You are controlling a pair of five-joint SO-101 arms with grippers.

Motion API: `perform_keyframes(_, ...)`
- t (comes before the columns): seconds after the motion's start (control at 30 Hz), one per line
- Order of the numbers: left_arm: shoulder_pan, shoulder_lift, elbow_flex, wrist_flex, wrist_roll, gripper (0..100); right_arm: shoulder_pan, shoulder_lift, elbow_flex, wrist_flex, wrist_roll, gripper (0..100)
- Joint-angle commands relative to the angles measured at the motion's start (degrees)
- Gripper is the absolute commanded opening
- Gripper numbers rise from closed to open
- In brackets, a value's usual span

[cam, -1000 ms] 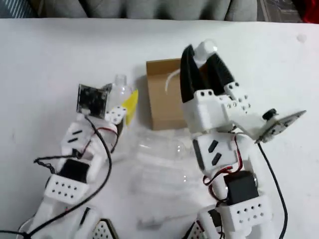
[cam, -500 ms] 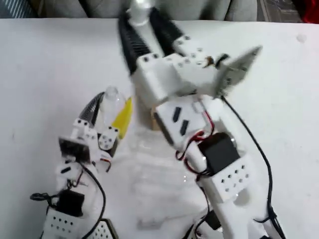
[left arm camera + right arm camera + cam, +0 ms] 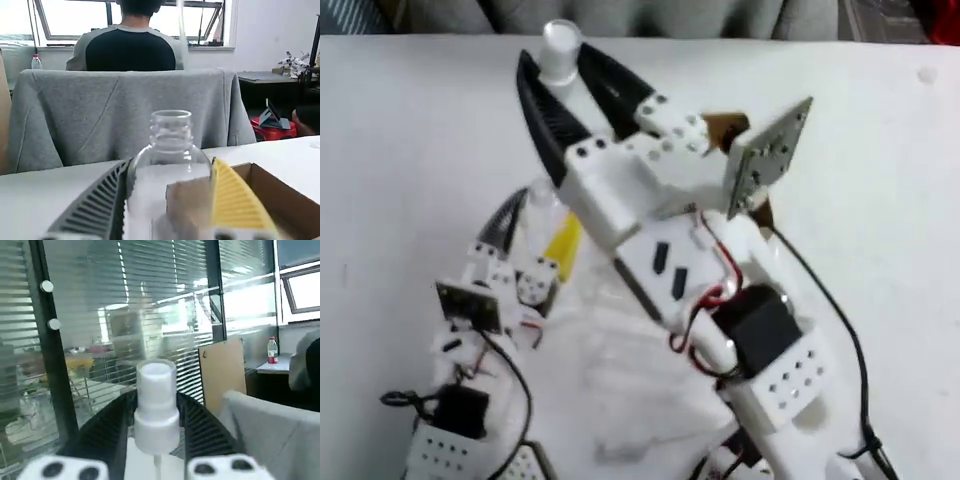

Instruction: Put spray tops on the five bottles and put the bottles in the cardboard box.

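Cardboard box [image 3: 272, 192] mostly hidden beneath arm; right hand [image 3: 557, 70] pinches white cylindrical spray top [image 3: 156, 405], left hand [image 3: 544, 215] clasps clear, uncapped bottle [image 3: 170, 150].

The white table [image 3: 410, 130] runs back to a grey fabric seat back [image 3: 60, 115] standing along its far edge. Behind that, a row of windows [image 3: 65, 17] lets in bright daylight, and a small bottle [image 3: 36, 62] stands on the sill. A plain white wall [image 3: 265, 30] adjoins the windows, with a dark desk [image 3: 265, 77] in front of it. Across the room, lowered venetian blinds [image 3: 165, 295] hang behind glass in a black frame [image 3: 55, 365], with a brown board [image 3: 222, 372] standing near.
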Motion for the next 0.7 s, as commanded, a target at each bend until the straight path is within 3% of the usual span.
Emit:
perform_keyframes(0.0,0.75,-0.31,-0.53,-0.62,0.26,2,-0.04,-1.89,-1.32,2.24,0.35,1.5)
perform_keyframes(0.67,0.31,-0.31,-0.53,-0.62,0.26,2,0.04,-1.19,7.21,-6.81,-2.73,1.5)
